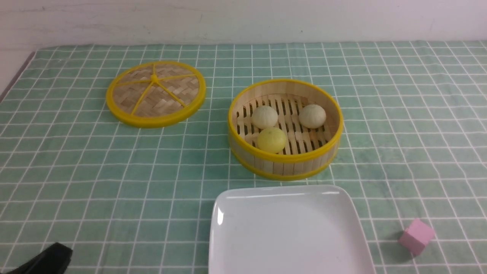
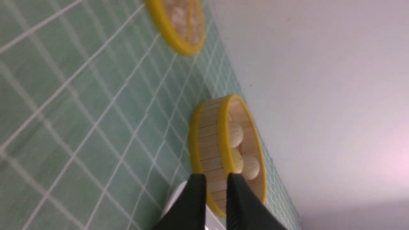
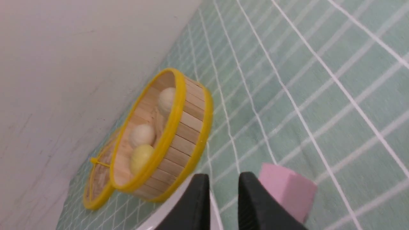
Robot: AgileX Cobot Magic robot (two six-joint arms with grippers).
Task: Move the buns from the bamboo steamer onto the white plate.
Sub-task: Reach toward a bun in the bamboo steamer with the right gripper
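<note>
Nothing of the task is done yet: all three buns are seen inside the steamer (image 1: 286,168) and the plate (image 1: 289,232) is bare. Within the steamer, the yellow bun (image 1: 271,139) is found at 7 o'clock near the wall, one cream bun (image 1: 265,116) at 10 o'clock touching or nearly touching it, and the other cream bun (image 1: 312,115) apart at 2 o'clock. The plate is set at 6 o'clock of the steamer, just beside it but not touching, so three short carries are judged to be left. The left pincer (image 2: 216,175) and the right pincer (image 3: 224,175) are each shown narrowly parted and holding nothing; only a dark tip of the left one is seen in the front view, at 8 o'clock of the plate. The steamer's raised rim must be cleared on every lift. A lid (image 1: 156,93) is laid at 10 o'clock of the steamer, well apart, and a pink cube (image 1: 416,236) at 3 o'clock of the plate, near the right pincer's likely path. Open room on the worktop (image 1: 76,171) is seen on both sides; a wall is met at 12 o'clock and the worktop's edge at far 9 o'clock.
</note>
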